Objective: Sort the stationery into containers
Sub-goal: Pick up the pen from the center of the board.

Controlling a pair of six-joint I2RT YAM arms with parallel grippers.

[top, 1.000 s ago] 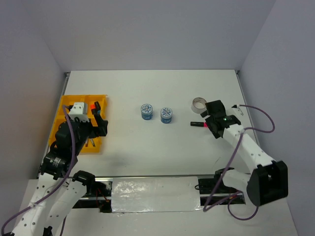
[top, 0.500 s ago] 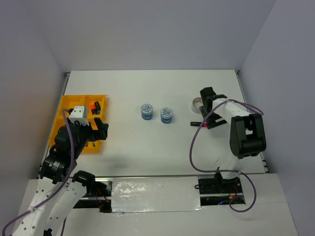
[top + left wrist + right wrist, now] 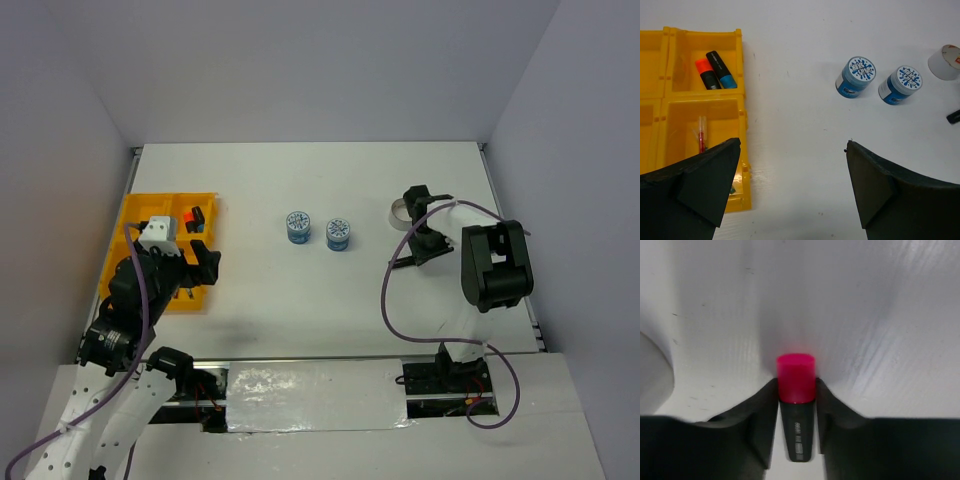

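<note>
The pink-capped black highlighter (image 3: pixel 796 377) lies on the white table, and the fingers of my right gripper (image 3: pixel 796 390) press on both its sides, shut on it. The silvery tape ring (image 3: pixel 402 212) sits just behind that gripper (image 3: pixel 422 243). Two blue-white jars (image 3: pixel 297 227) (image 3: pixel 339 234) stand mid-table. The yellow tray (image 3: pixel 742 100) holds an orange highlighter (image 3: pixel 704 72) and a blue highlighter (image 3: pixel 722 70) in one compartment and a red pen (image 3: pixel 702 135) in the one nearer me. My left gripper (image 3: pixel 792 145) hangs open and empty beside the tray's right edge.
White walls close in the table at the back and both sides. The right arm's cable (image 3: pixel 385 300) loops over the table between the gripper and its base. The tape ring (image 3: pixel 652 370) shows at the left edge of the right wrist view.
My right arm swung its gripper down over the pink highlighter and its jaws closed onto it. The left arm drew back slightly from the tray, jaws still wide.
</note>
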